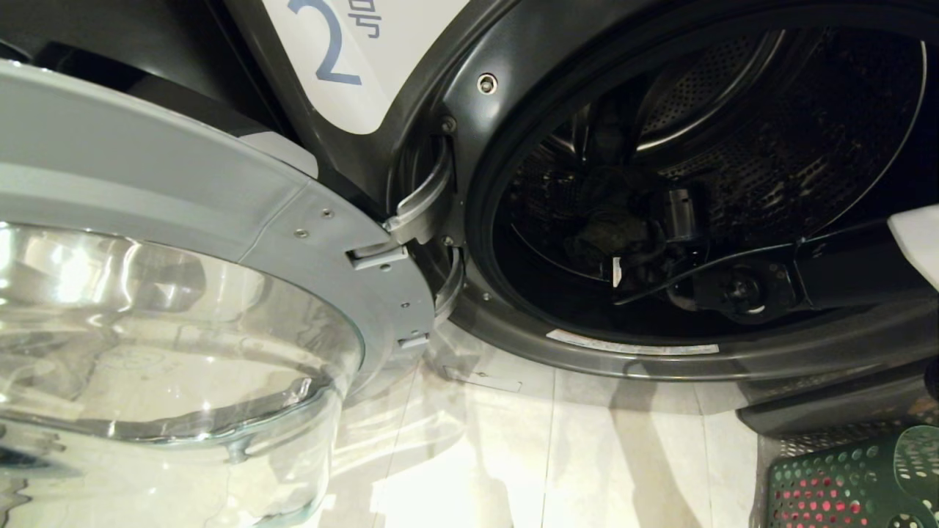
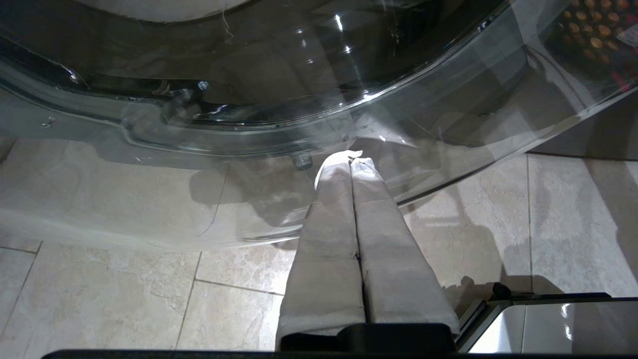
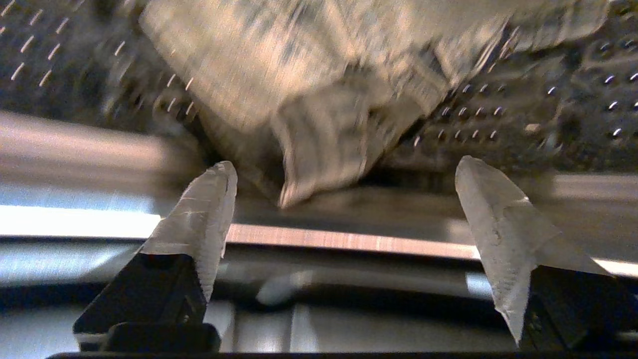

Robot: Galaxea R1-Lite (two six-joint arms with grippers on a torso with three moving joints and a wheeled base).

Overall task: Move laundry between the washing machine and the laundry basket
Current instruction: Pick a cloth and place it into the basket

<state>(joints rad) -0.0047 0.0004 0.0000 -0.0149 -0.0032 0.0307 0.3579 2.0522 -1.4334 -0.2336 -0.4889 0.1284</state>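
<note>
Washing machine (image 1: pixel 455 95), labelled 2, stands with its glass door (image 1: pixel 183 323) swung fully open to the robot's left. Right arm reaches into the drum; the right hand (image 3: pixel 344 172) has its fingers spread wide apart, holding nothing. A pale grey-beige garment (image 3: pixel 319 94) lies on the perforated drum wall just beyond the fingertips, not touching them. Left hand (image 2: pixel 351 159) hangs beneath the open door above the tiled floor (image 2: pixel 124 289), fingers pressed together, empty. Green laundry basket (image 1: pixel 851 480) sits on the floor at lower right of the machine, red cloth showing through its holes.

Washing machine (image 1: pixel 469 147) door (image 1: pixel 220 242) open; right arm (image 1: pixel 807 271) inside drum; laundry basket (image 1: pixel 851 484) lower right.
</note>
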